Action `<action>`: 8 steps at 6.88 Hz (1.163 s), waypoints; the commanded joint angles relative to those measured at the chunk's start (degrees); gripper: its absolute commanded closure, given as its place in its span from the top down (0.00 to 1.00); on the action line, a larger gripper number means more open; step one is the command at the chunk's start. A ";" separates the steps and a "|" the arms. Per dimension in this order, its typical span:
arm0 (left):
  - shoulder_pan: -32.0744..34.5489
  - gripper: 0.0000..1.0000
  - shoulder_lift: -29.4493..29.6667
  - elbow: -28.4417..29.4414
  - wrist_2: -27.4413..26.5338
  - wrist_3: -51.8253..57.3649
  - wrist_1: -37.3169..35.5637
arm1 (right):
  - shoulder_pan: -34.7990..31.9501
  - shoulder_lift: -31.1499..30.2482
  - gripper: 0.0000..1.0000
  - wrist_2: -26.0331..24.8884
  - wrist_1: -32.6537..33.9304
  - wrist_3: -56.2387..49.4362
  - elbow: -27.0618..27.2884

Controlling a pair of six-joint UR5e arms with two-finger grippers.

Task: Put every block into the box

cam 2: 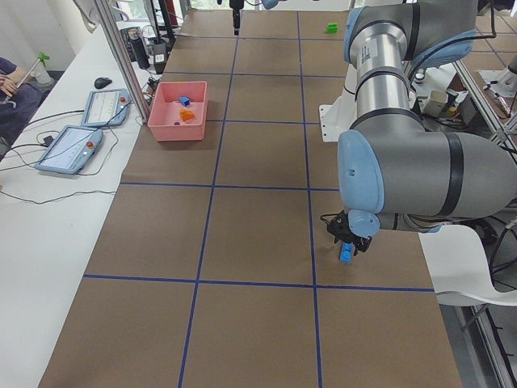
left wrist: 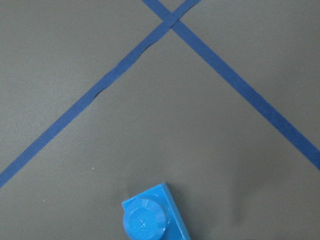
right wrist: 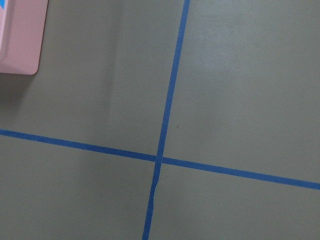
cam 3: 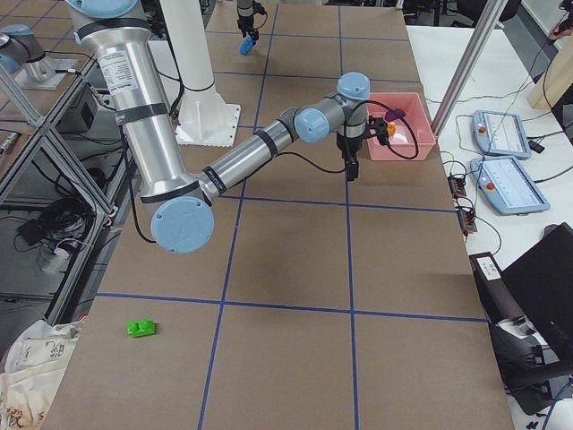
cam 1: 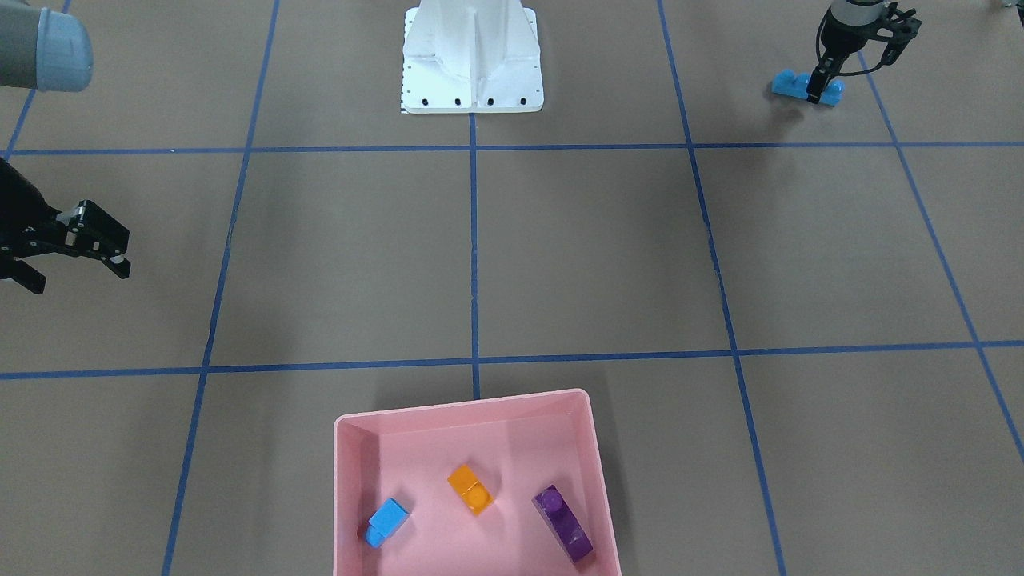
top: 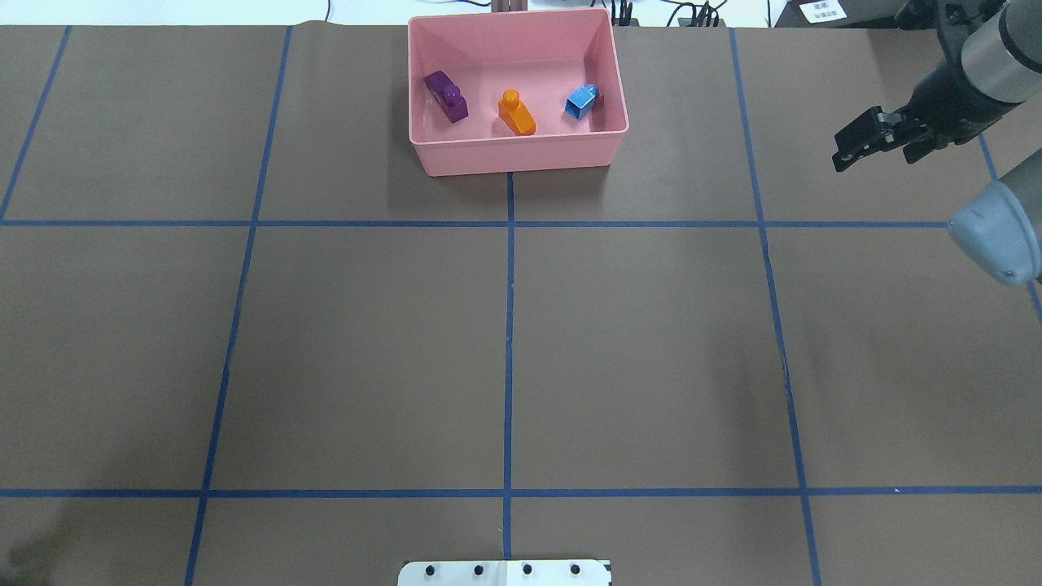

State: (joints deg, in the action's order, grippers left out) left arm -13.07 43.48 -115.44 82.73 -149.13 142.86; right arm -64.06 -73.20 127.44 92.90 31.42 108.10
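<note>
On the desk [cam 1: 560, 256], the pink box [cam 1: 346, 496] holds a purple block [cam 1: 564, 524], an orange block [cam 1: 470, 488] and a small blue block [cam 1: 388, 520]. The right pincer [cam 1: 80, 276] hangs spread. The left pincer [cam 1: 820, 94] is at the long blue block [cam 1: 788, 82]; I cannot tell its grip. The green block [cam 3: 141, 328] lies far off.

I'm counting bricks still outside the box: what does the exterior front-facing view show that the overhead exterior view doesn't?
Only front-facing: a long blue studded plastic brick on the table, with the left tool down at it; whether it grips is unclear. Only overhead: black cables beyond the table's far edge. Both: the glossy pink plastic tray holding a long purple brick, an orange brick and a small light-blue brick, the open right tool hovering aside, and the white metal robot base.
</note>
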 commanded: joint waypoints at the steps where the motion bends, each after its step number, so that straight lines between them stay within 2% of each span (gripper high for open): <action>1: -2.74 0.83 -0.06 0.13 -1.34 -2.04 -0.12 | -0.01 -0.27 1.00 0.00 0.00 -0.04 0.18; 2: -3.18 0.83 -0.06 0.22 -1.34 -2.83 -0.12 | -0.01 -0.27 1.00 0.00 0.00 -0.04 0.26; 3: -3.19 0.64 -0.06 0.22 -1.78 -3.97 -0.12 | -0.01 -0.27 1.00 0.00 0.00 -0.04 0.18; 4: -3.27 0.35 -0.06 0.13 -3.17 -6.41 -0.12 | -0.01 -0.27 1.00 0.00 0.00 -0.04 0.18; 5: -3.62 0.00 -0.06 0.13 -3.54 -6.52 -0.12 | -0.10 -0.27 1.00 0.00 0.00 -0.04 0.26; 7: -3.63 0.00 -3.11 -1.18 -3.80 -6.53 2.32 | -0.10 -1.06 1.00 0.27 0.00 -0.13 1.31; 8: -3.54 0.00 -6.96 -4.15 -3.80 -6.53 3.82 | -0.10 -2.37 1.00 0.36 0.00 -0.30 2.10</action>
State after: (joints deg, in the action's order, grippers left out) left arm -16.66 40.29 -116.88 78.99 -155.61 144.80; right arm -64.16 -74.33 127.64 92.90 31.27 109.29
